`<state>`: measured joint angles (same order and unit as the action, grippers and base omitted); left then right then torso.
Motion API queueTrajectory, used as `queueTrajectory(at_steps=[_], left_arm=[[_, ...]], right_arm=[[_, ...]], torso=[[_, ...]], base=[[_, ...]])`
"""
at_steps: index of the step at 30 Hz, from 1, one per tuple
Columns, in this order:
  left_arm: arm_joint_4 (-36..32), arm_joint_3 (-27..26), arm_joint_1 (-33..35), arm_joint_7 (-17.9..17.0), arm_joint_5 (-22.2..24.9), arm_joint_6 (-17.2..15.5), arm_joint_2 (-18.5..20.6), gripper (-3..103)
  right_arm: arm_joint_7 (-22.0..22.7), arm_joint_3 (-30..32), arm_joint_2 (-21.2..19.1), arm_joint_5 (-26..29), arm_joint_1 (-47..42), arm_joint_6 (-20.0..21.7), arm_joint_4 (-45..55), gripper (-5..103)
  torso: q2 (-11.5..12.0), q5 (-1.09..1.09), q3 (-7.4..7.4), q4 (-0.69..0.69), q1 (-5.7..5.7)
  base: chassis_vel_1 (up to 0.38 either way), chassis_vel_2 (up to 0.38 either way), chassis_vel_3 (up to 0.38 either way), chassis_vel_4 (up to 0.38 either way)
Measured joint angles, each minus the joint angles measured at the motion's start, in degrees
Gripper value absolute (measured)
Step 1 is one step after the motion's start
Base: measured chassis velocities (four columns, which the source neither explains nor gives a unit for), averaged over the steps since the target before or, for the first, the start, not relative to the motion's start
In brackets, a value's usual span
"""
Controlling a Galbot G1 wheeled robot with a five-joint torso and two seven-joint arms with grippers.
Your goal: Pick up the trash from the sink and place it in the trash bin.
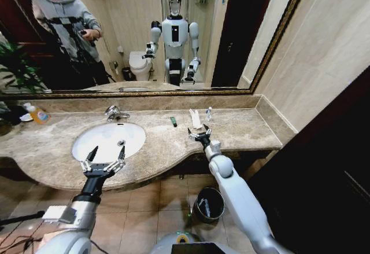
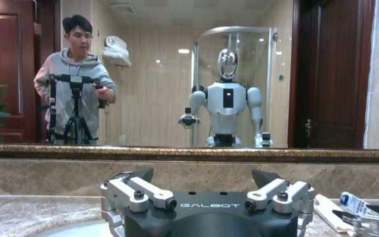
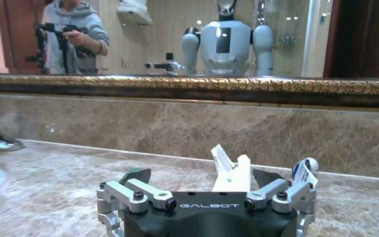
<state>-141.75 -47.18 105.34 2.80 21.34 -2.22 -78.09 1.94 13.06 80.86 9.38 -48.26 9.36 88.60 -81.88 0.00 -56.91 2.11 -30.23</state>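
Bin [image 1: 208, 204] contents perhaps unreadable

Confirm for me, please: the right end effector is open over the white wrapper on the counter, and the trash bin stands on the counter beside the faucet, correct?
Not quite. The trash bin stands on the tiled floor below the counter, as the head view shows. The rest holds: the right end effector is open over the white wrapper on the counter.
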Motion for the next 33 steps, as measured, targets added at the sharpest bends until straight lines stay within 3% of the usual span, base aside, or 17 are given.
queueTrajectory(at_steps=[13, 21, 27, 30, 31, 33], left_arm=[[0.0, 0.0, 0.0, 0.0, 0.0, 0.0, 0.0, 100], [0.0, 0.0, 0.0, 0.0, 0.0, 0.0, 0.0, 100], [0.0, 0.0, 0.0, 0.0, 0.0, 0.0, 0.0, 100], [0.0, 0.0, 0.0, 0.0, 0.0, 0.0, 0.0, 100], [0.0, 0.0, 0.0, 0.0, 0.0, 0.0, 0.0, 100], [0.0, 0.0, 0.0, 0.0, 0.0, 0.0, 0.0, 100]], right_arm=[[2.28, 0.35, 1.14, -0.97, 5.46, 5.5, -7.44, 101], [1.27, 0.65, 0.66, -0.59, 5.63, 6.21, -8.87, 82], [0.85, 0.61, 0.8, -0.61, 5.95, 6.14, -9.16, 56], [0.73, 0.59, 0.83, -0.62, 5.95, 5.98, -9.18, 50], [0.7, 0.58, 0.81, -0.61, 5.85, 5.8, -9.19, 39], [0.7, 0.57, 0.76, -0.61, 5.76, 5.69, -9.19, 39]], torso=[[0.0, 0.0, 0.0, 0.0, 0.01], [0.0, 0.0, 0.01, 0.0, 0.01], [0.0, 0.0, 0.01, 0.0, 0.01], [0.0, 0.0, 0.01, 0.0, 0.01], [0.0, 0.0, 0.01, 0.0, 0.01], [0.0, 0.0, 0.01, 0.0, 0.01]], base=[[0.0, 0.0, 0.0, 0.0], [0.0, 0.0, 0.0, 0.0], [0.0, 0.0, 0.0, 0.0], [0.0, 0.0, 0.0, 0.0], [0.0, 0.0, 0.0, 0.0], [0.0, 0.0, 0.0, 0.0]])
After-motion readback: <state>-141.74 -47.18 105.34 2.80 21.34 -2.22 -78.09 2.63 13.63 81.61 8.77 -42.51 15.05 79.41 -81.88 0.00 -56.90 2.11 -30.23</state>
